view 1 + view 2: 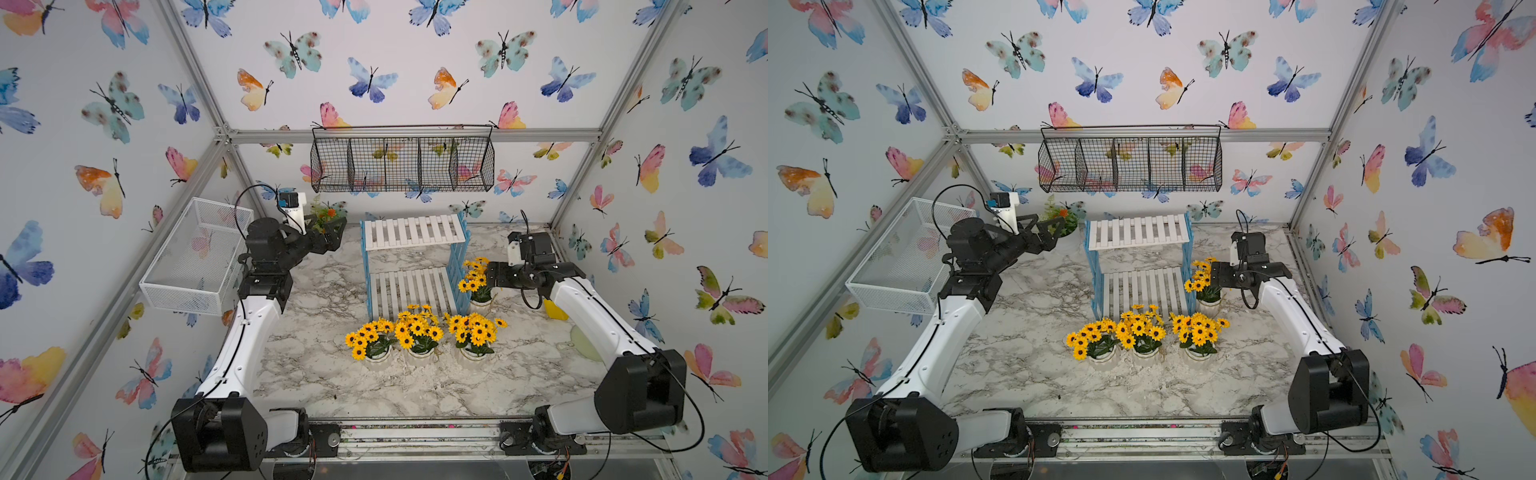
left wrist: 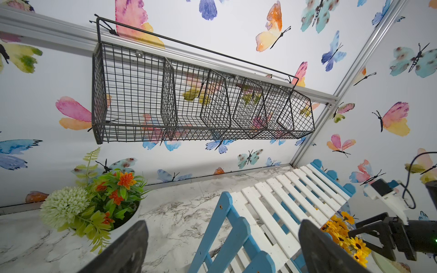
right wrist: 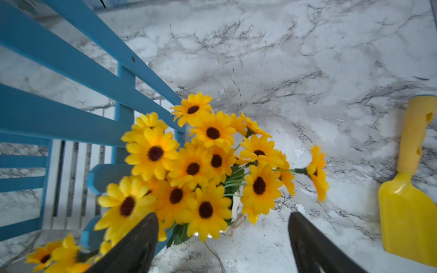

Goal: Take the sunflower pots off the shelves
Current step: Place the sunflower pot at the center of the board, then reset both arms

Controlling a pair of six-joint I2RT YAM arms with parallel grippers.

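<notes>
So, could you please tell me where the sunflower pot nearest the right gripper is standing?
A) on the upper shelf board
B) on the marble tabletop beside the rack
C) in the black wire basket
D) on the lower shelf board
B: the sunflower pot stands on the marble tabletop, just outside the rack's blue side frame, with the open right gripper over its flowers.

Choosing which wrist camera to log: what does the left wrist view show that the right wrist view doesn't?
Left wrist only: the black wire basket and the mixed-flower pot. Right wrist only: a yellow scoop. Both: the blue-framed shelves, one sunflower pot beside them, and the marble table.
</notes>
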